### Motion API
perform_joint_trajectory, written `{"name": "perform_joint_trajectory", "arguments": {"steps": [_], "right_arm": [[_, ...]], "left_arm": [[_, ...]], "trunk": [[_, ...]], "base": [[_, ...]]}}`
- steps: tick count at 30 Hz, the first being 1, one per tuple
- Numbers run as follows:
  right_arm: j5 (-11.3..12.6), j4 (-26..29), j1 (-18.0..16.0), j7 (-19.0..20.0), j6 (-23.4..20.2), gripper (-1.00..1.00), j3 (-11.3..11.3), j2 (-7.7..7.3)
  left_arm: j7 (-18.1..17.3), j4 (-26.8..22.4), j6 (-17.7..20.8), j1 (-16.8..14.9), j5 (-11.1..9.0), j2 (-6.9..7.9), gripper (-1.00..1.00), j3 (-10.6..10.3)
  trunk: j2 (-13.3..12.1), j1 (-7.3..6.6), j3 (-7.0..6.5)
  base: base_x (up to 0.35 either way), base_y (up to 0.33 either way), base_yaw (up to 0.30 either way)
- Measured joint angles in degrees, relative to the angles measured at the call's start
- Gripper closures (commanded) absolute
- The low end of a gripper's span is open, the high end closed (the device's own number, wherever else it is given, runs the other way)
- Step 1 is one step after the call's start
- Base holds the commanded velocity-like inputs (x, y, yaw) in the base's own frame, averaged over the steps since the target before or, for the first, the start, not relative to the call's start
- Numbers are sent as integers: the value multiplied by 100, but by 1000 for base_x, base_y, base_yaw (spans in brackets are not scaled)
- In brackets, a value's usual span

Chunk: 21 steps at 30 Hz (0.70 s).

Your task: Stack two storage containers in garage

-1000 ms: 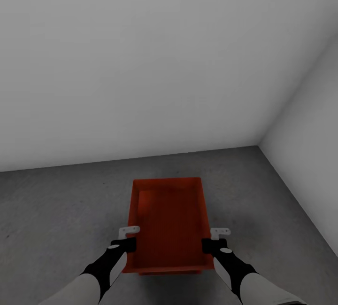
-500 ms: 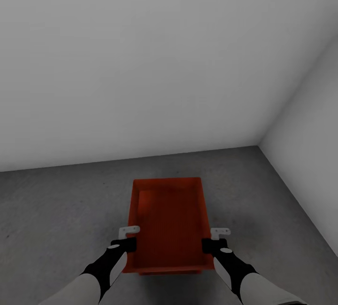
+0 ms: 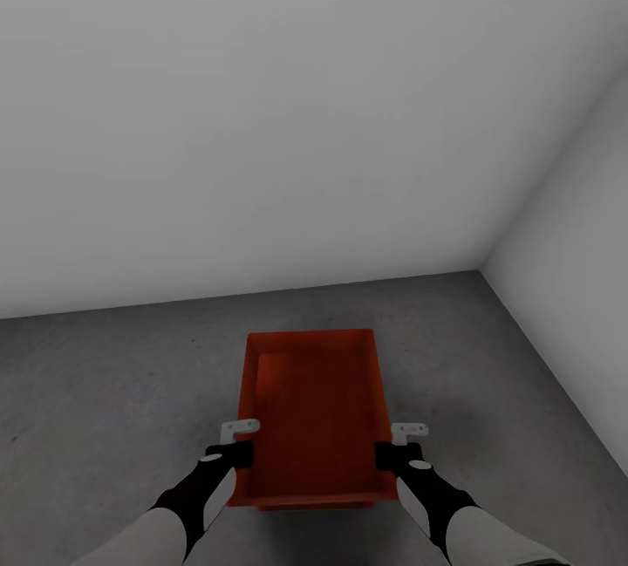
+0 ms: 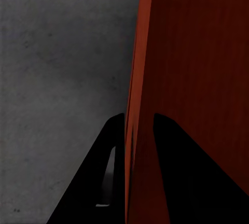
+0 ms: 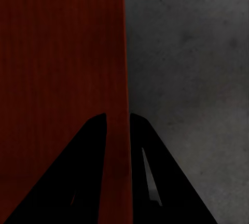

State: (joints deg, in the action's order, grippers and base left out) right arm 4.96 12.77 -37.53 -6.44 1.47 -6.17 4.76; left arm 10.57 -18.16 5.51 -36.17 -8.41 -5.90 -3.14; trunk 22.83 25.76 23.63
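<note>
Orange-red storage container [image 3: 314, 413], held over grey garage floor [image 3: 113, 392].
Left gripper [image 4: 139, 130] and right gripper [image 5: 118, 125] each clamp a side wall; white walls [image 3: 262, 112] near.

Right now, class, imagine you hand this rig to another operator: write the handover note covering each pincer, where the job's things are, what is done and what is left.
Left pincer: shut on the storage container, fingers straddling its left long wall.
Right pincer: shut on the same container, straddling its right long wall.
Container: held level in front of the trunk, over the dark grey floor near a corner of white walls, so this looks like the garage. Whether it already rests on the floor I cannot tell.
Done: one container brought here.
Left: set it down and release, fetch the second container, stack it on top.
</note>
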Motion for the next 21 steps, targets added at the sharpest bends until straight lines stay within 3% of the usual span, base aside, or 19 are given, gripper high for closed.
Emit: {"name": "perform_joint_trajectory", "arguments": {"steps": [21], "right_arm": [[0,0,0,-5,3,100,-3,2]], "left_arm": [[-5,9,-10,-2,2,1,100,4]], "trunk": [[0,0,0]], "base": [[0,0,0]]}}
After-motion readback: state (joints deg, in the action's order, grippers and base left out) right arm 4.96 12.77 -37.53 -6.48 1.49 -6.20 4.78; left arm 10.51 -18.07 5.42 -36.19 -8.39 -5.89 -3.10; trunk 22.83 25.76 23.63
